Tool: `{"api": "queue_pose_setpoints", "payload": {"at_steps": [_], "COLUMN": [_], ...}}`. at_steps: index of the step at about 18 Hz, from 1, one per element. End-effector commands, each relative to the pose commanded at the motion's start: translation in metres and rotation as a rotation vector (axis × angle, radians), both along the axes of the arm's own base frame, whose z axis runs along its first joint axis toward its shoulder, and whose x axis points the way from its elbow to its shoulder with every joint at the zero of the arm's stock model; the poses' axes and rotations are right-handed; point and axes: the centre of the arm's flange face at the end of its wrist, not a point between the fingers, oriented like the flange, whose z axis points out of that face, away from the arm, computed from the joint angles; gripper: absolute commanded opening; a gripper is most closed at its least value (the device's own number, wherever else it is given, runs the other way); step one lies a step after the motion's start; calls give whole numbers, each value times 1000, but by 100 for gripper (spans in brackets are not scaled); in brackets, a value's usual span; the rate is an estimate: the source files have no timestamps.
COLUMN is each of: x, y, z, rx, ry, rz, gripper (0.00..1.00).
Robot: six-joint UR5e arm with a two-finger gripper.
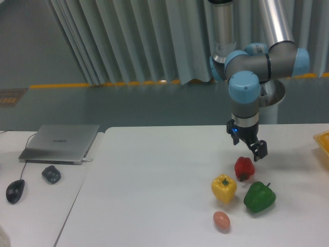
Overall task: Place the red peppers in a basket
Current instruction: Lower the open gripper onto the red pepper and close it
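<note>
Tool [248,146] empty, jaws apart, just above pepper [244,168] on tabletop [154,180]. Pepper likely light, firm, glossy, slippery: you grip across lobes mid-body, not stem. Basket [324,145] at right edge.

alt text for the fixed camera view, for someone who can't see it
A robot arm's gripper hangs open just above a red pepper on a white table, beside a yellow pepper, a green pepper and an egg. A yellow basket corner shows at the right edge.
</note>
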Motion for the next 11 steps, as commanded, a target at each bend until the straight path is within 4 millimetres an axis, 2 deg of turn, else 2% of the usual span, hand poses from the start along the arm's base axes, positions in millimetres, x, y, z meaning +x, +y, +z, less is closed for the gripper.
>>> {"api": "queue_pose_setpoints", "payload": {"at_steps": [3, 5, 6, 11], "x": [-12, -15, -10, -18], "y": [12, 23, 27, 38], "z": [-9, -29, -33, -34], "rx": [12, -31, -45, -41], "ry": [20, 47, 64, 69], "rz": [233, 233, 218, 204], "gripper": [100, 100, 100, 100]}}
